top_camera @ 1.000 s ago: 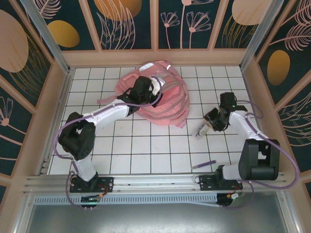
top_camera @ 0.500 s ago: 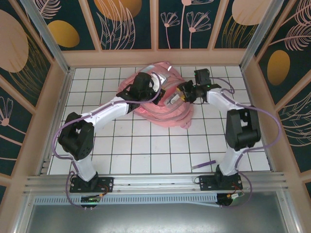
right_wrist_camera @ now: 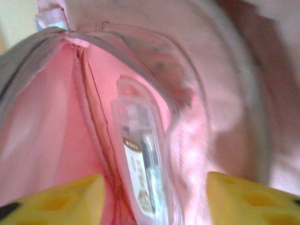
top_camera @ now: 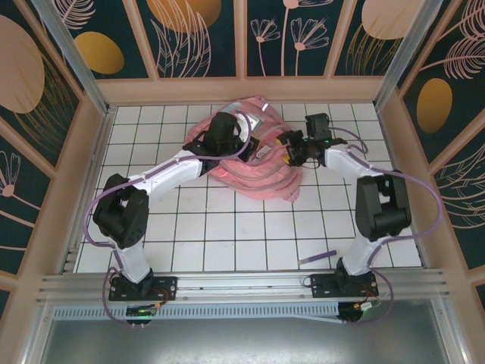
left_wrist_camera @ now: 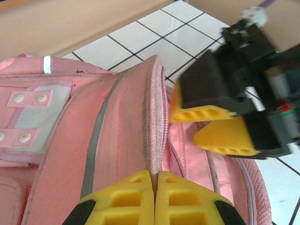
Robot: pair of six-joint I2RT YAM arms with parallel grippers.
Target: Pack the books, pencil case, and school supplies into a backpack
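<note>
The pink backpack (top_camera: 261,176) lies at the back middle of the table. My left gripper (left_wrist_camera: 154,176) is shut on the rim of its opening beside the zipper and holds the backpack (left_wrist_camera: 117,136) up. My right gripper (top_camera: 283,152) hovers at the mouth from the right, and its yellow fingers (left_wrist_camera: 211,115) stand apart. In the right wrist view the clear pencil case (right_wrist_camera: 143,178) lies inside the pink pocket, between the open fingers of the right gripper (right_wrist_camera: 152,183), with a gap on its right side. A purple pen (top_camera: 318,258) lies near the front right.
The wooden back wall (top_camera: 242,89) runs close behind the backpack. White gridded table (top_camera: 227,227) stretches in front of the bag. Loose pink straps (top_camera: 284,189) trail off the bag's front right corner.
My right arm swung from the right of the table to the backpack's mouth with the pencil case. Its jaws have since widened and the case sits in the bag. The left gripper kept its hold.
</note>
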